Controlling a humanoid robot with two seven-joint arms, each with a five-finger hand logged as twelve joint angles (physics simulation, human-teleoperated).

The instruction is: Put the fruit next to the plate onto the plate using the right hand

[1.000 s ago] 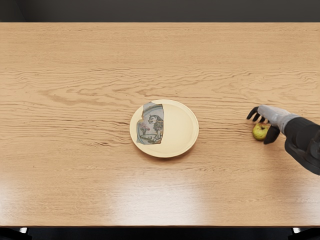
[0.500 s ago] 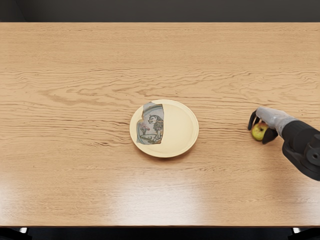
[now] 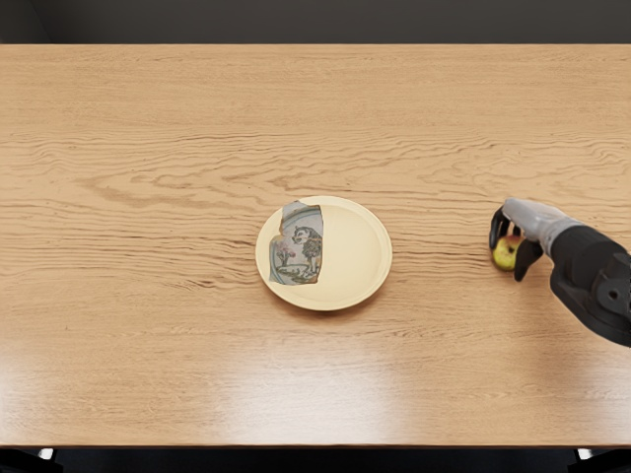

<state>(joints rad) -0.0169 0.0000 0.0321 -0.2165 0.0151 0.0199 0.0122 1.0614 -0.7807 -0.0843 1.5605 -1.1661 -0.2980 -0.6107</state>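
Near the table's right edge, my right robot hand (image 3: pixel 521 232) is closed around the fruit (image 3: pixel 505 254), a small yellow-green, apple-like thing. My dark fingers (image 3: pixel 496 235) curl over its left side and my thumb presses in from the near side, so only a slice of yellow shows between them. I cannot tell whether the fruit rests on the table (image 3: pixel 148 148) or sits just above it. My arm comes in from the right edge, grey at the wrist and black further back. Well apart to the left, at the table's middle, lies 1 cream plate (image 3: pixel 360 258). A patterned patch with an animal figure covers part of its left half. The fruit is not on the plate.
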